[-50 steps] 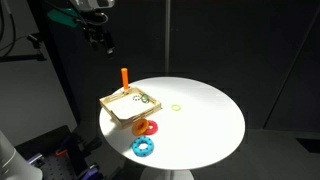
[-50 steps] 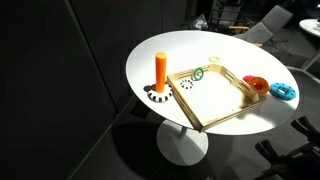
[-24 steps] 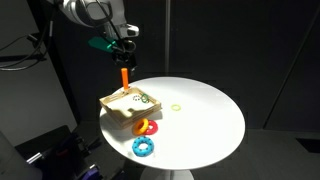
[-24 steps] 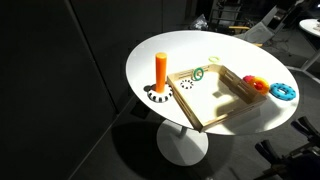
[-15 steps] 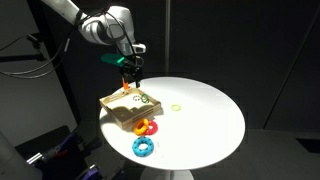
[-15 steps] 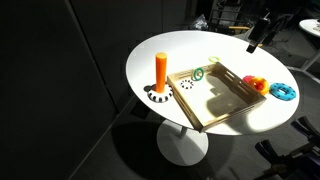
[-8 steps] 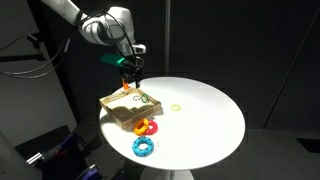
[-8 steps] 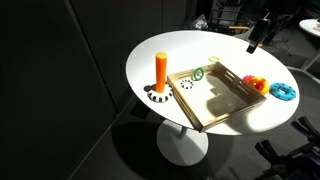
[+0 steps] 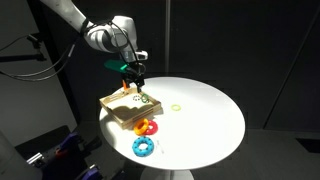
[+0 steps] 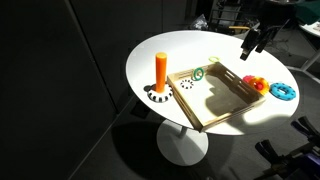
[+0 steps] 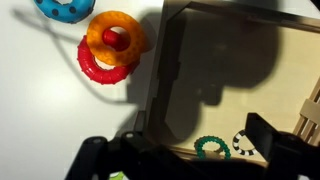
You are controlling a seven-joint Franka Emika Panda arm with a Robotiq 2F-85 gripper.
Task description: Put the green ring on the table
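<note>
The green ring [image 11: 210, 147] is small, dark green and doughnut-shaped. It seems to lean upright inside the wooden board [image 11: 260, 80], close to one raised edge, though the shadow there makes the pose hard to tell. It does not touch the table [image 10: 150, 55], which is round and white-topped and carries the board near one side.

This looks like a robotics lab set up as a draped test booth. Black curtains [image 9: 270, 50] close off the space beyond the far edge of the round white table [image 9: 205, 115], the only brightly lit thing in a dark room. A robot arm [image 9: 100, 38] reaches over the tabletop's edge, cables [image 9: 25, 62] trail behind it, and dim, blue-glinting equipment [image 9: 55, 150] sits low beside the table.
</note>
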